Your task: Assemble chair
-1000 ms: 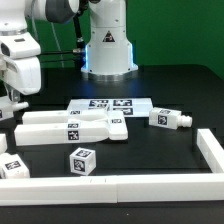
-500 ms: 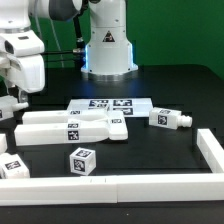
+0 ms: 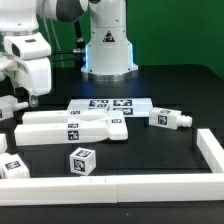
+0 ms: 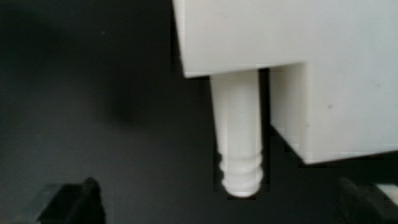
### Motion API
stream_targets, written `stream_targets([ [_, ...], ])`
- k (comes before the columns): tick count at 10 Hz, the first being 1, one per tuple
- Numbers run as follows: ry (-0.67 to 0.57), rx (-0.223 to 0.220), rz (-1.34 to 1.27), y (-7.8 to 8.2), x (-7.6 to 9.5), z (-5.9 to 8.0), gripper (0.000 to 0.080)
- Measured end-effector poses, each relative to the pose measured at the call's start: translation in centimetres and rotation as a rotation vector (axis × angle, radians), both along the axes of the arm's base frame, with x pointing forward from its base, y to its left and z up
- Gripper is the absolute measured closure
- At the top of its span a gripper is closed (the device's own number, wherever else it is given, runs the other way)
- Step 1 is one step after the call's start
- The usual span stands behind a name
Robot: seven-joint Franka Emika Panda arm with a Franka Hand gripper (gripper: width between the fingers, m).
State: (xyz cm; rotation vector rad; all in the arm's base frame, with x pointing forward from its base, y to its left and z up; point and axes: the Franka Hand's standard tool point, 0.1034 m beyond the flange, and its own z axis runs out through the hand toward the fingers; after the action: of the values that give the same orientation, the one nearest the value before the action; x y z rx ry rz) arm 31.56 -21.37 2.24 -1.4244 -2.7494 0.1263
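Observation:
The chair's loose white tagged parts lie on the black table. Two long slabs (image 3: pixel 70 128) lie side by side, a short peg piece (image 3: pixel 170 119) lies toward the exterior view's right, a cube-like piece (image 3: pixel 82 161) is in front, and another piece (image 3: pixel 12 167) is at the front left. My gripper (image 3: pixel 25 100) hovers at the exterior view's left, above the slabs' left end. In the wrist view the gripper (image 4: pixel 228 194) is open and empty, with dark fingertips (image 4: pixel 73 202) on either side. A white slab (image 4: pixel 302 60) with a round peg (image 4: pixel 238 130) lies below it.
The marker board (image 3: pixel 110 104) lies flat behind the slabs. A low white fence (image 3: pixel 212 150) runs along the exterior view's right and front edges. The robot base (image 3: pixel 107 45) stands at the back. A small white part (image 3: pixel 8 101) sits at the far left.
The gripper has moved toward the exterior view's right, closer to the slabs' left end. The parts have not moved.

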Motion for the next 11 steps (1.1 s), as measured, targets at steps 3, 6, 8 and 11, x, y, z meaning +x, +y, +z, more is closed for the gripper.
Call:
stream_targets([
  [3, 0.025, 0.015, -0.012, 0.0, -0.94, -1.19, 0.0151],
  [6, 0.027, 0.017, -0.018, -0.11, -1.11, -1.3, 0.0259],
  [8, 0.028, 0.017, -0.018, -0.1, -1.13, -1.31, 0.0406],
  [11, 0.028, 0.017, -0.018, -0.09, -1.14, -1.32, 0.0708],
])
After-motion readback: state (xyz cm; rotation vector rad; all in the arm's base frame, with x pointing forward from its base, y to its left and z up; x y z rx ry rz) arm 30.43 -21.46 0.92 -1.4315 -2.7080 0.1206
